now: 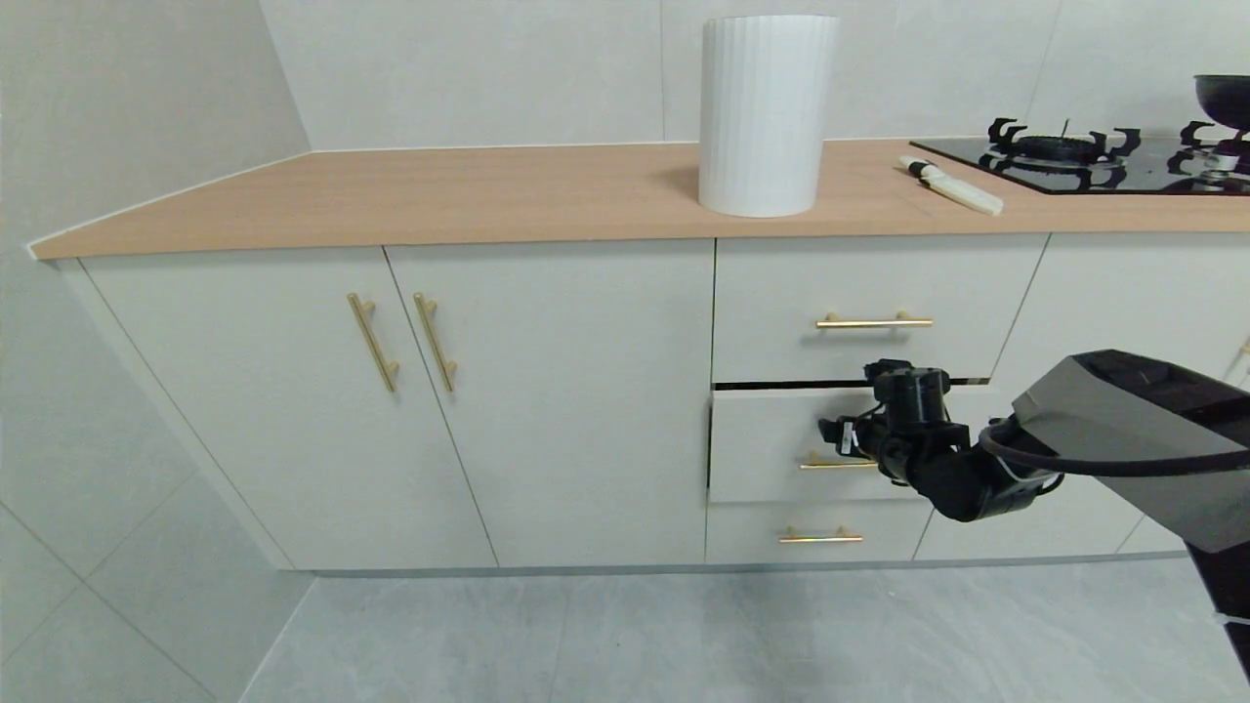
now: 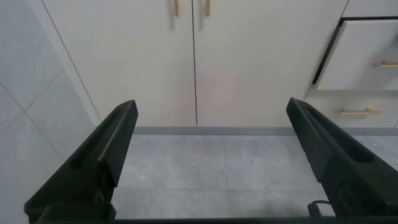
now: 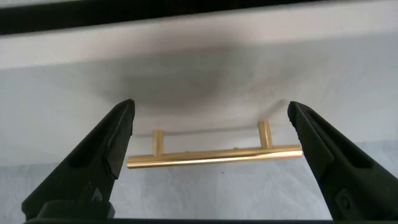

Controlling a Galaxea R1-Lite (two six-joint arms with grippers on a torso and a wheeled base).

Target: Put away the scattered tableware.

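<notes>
A knife (image 1: 952,186) with a pale blade lies on the wooden counter (image 1: 439,195), near the hob. My right gripper (image 1: 845,439) is at the front of the middle drawer (image 1: 771,430), which stands pulled out a little, with a dark gap above it. In the right wrist view the gripper (image 3: 210,109) is open, its fingers (image 3: 112,149) spread to either side of the drawer's gold handle (image 3: 214,155), not touching it. My left gripper (image 2: 210,106) is open and holds nothing; it hangs low over the floor (image 2: 211,168), facing the cabinet doors (image 2: 199,62).
A tall white ribbed cylinder (image 1: 765,117) stands on the counter above the drawers. A black gas hob (image 1: 1084,156) with a dark pot (image 1: 1226,98) is at the right end. Shut drawers with gold handles (image 1: 874,321) sit above and below (image 1: 820,536). Double doors (image 1: 391,391) lie left.
</notes>
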